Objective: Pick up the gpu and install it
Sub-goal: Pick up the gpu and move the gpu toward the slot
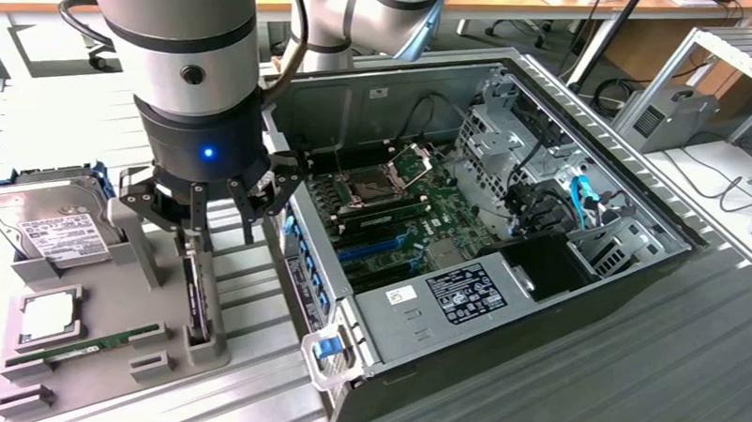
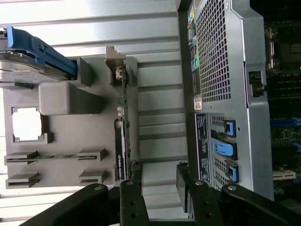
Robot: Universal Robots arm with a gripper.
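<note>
We see the open computer case (image 1: 342, 102) on the exterior view's right, with the gray holder tray (image 1: 89, 375) just beside it on that view's left. The gripper (image 1: 213, 229) hangs over the tray's right side, its fingers (image 2: 130, 202) partly open and holding nothing. Close below them the gpu (image 1: 196, 294) stands on edge in its slot. Farther left lie the hard drive (image 1: 53, 223), the CPU (image 1: 50, 317) and the RAM stick (image 1: 83, 346).

Bright, even light (glare whitens the ribbed table (image 2: 94, 28)), with soft shadows.
</note>
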